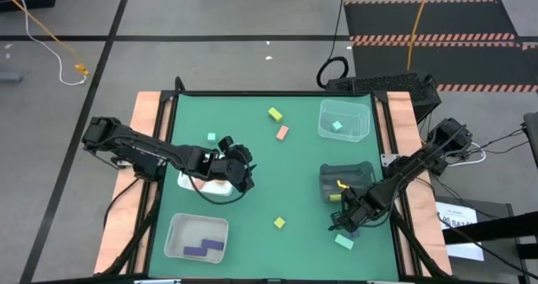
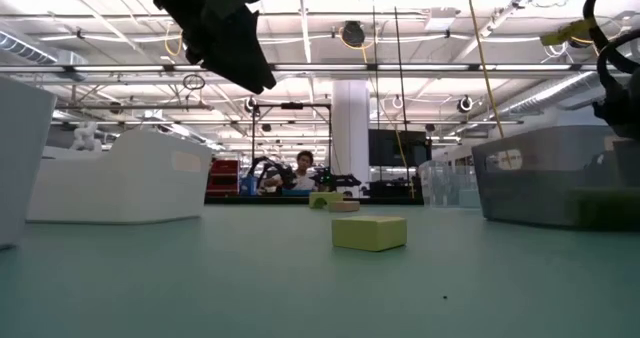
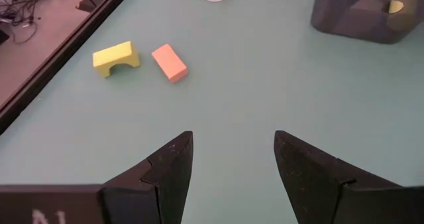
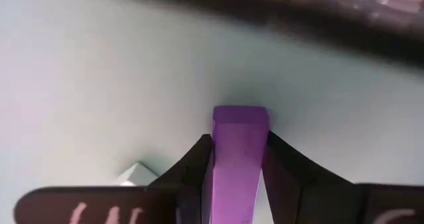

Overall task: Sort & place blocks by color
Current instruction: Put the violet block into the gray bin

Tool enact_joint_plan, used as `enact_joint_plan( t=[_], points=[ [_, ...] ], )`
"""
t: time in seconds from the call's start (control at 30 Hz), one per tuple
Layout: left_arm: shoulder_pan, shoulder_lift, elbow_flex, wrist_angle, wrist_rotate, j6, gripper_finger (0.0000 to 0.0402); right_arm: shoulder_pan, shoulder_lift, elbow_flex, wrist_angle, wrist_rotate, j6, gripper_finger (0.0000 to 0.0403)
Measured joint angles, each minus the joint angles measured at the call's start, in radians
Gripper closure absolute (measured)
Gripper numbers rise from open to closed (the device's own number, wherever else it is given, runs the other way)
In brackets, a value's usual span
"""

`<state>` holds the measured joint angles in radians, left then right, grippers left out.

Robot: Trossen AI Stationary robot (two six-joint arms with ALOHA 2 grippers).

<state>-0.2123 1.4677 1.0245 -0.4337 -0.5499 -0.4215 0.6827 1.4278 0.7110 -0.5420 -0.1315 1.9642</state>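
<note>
My right gripper [image 4: 240, 139] is shut on a purple block [image 4: 240, 128]; in the high view it [image 1: 346, 218] hovers just on the near side of the dark tray [image 1: 345, 181], beside a mint block [image 1: 344, 241]. My left gripper [image 3: 233, 144] is open with nothing between its fingers and hangs over the bare mat just right of the white tray [image 1: 202, 186] of pink blocks [image 1: 239, 170]. On the mat lie a yellow arch [image 3: 116, 57], a pink bar [image 3: 169, 62], a mint cube [image 1: 211, 138] and a yellow block [image 2: 369, 232]. My right gripper pinches the purple block [image 4: 238, 158] between its two fingers [image 4: 195, 168], one on each long side. The block lies along the fingers and its end [image 4: 240, 114] sticks out past the fingertips. Whether it rests on the mat cannot be told.
A clear tray [image 1: 363, 131] at the far right holds a mint block [image 1: 337, 126]. Another clear tray [image 1: 178, 234] at the near left holds purple blocks [image 1: 204, 249]. The dark tray holds something yellow [image 1: 340, 184]. A person sits in the room beyond [image 2: 303, 168].
</note>
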Motion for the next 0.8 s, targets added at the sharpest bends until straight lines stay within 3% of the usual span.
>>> enact_joint_plan(
  t=[0.17, 0.37, 0.53, 0.8],
  points=[
    [-0.001, 0.000, 0.000, -0.011, 0.001, -0.014, 0.0188, 0.001, -0.094, 0.000, 0.038, 0.083, -0.023, 0.0323],
    [-0.005, 0.000, 0.000, -0.016, 0.020, -0.053, 0.0188, -0.008, -0.200, 0.000, 0.135, 0.366, -0.208, 0.0323],
    [-0.006, 0.000, 0.000, -0.015, 0.072, -0.074, 0.0188, -0.043, -0.241, 0.000, 0.263, 0.565, -0.530, 0.0323],
    [-0.015, 0.000, 0.000, 0.029, 0.094, -0.108, 0.0188, -0.142, -0.245, 0.000, 0.561, 0.686, -1.160, 0.0323]
  ],
)
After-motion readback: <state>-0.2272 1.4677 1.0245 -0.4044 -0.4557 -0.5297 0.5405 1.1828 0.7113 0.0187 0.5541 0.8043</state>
